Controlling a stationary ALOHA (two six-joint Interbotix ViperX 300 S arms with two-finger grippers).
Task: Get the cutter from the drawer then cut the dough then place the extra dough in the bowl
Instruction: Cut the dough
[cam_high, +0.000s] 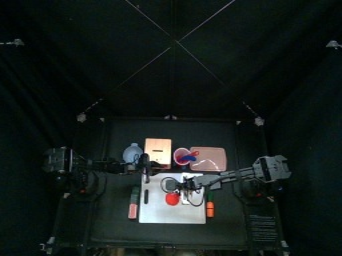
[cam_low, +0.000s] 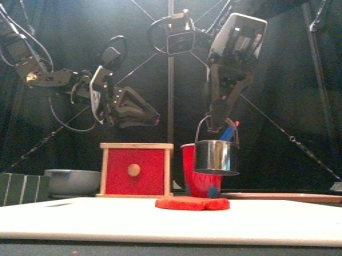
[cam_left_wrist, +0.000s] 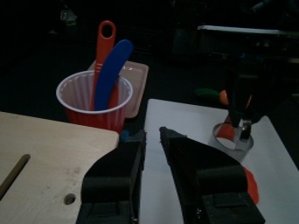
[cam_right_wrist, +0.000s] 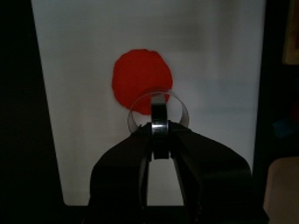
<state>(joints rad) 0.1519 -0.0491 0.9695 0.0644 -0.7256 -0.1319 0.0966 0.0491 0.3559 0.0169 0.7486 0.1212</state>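
Note:
A flat red dough disc (cam_low: 193, 203) lies on the white cutting board (cam_low: 80, 212). My right gripper (cam_low: 211, 122) is shut on the wire handle of the round metal cutter (cam_low: 215, 156), which hangs a little above the dough and slightly to its right, not touching it. From the right wrist the cutter ring (cam_right_wrist: 158, 109) overlaps the near edge of the dough (cam_right_wrist: 142, 74). The wooden box (cam_low: 136, 170) with its red drawer front stands behind the board, and the blue-grey bowl (cam_low: 70, 180) sits left of it. My left gripper (cam_low: 118, 104) hovers above the box, open and empty.
A red cup (cam_left_wrist: 96, 94) holds a blue knife (cam_left_wrist: 114, 68) and a red knife (cam_left_wrist: 105, 42), standing just left of the pink tray (cam_high: 211, 156) behind the board, right of the box (cam_high: 159, 146). The board (cam_high: 198, 212) has bare room around the dough (cam_high: 171, 201).

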